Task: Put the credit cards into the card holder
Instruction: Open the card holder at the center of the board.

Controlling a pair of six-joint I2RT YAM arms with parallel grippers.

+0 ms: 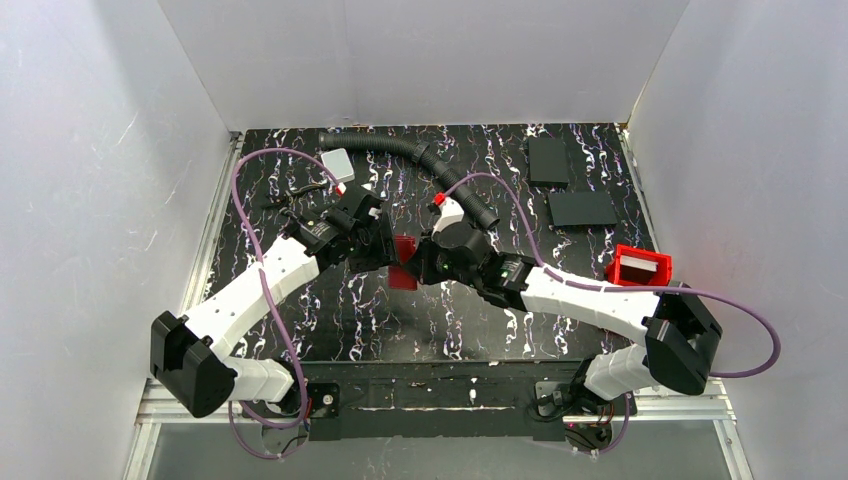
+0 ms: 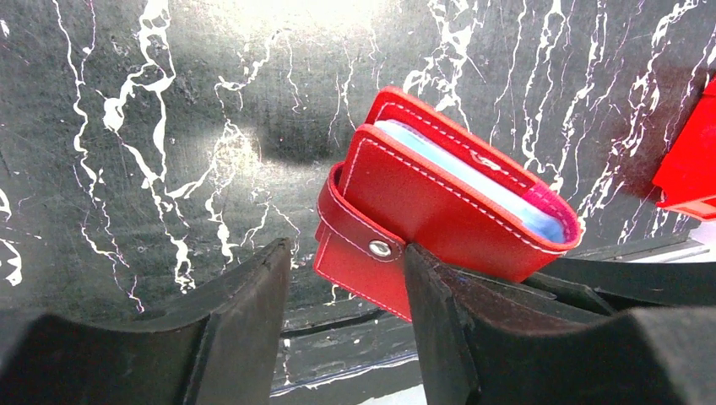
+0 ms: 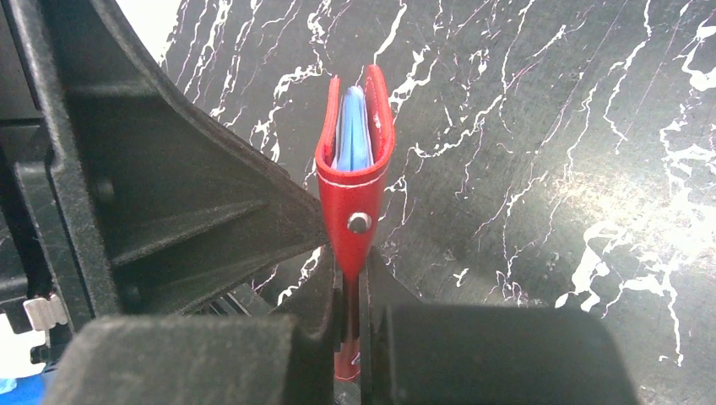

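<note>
The card holder (image 1: 403, 252), a small red folding wallet with a snap tab, is held off the table between the two grippers. My right gripper (image 1: 420, 262) is shut on its lower edge; the right wrist view shows the wallet (image 3: 355, 198) edge-on above the pinched fingertips (image 3: 350, 283). Pale blue credit cards (image 3: 353, 126) sit inside the fold and also show in the left wrist view (image 2: 473, 179). My left gripper (image 1: 385, 245) is open (image 2: 346, 253); its right finger (image 2: 473, 337) touches the wallet's face (image 2: 439, 202). A small grey-white box (image 1: 338, 163) lies at the back left.
A black corrugated hose (image 1: 420, 160) curves across the back. Two black flat slabs (image 1: 548, 160) (image 1: 583, 208) lie at the back right. A red open-top bin (image 1: 640, 265) stands at the right, its corner visible in the left wrist view (image 2: 688, 160).
</note>
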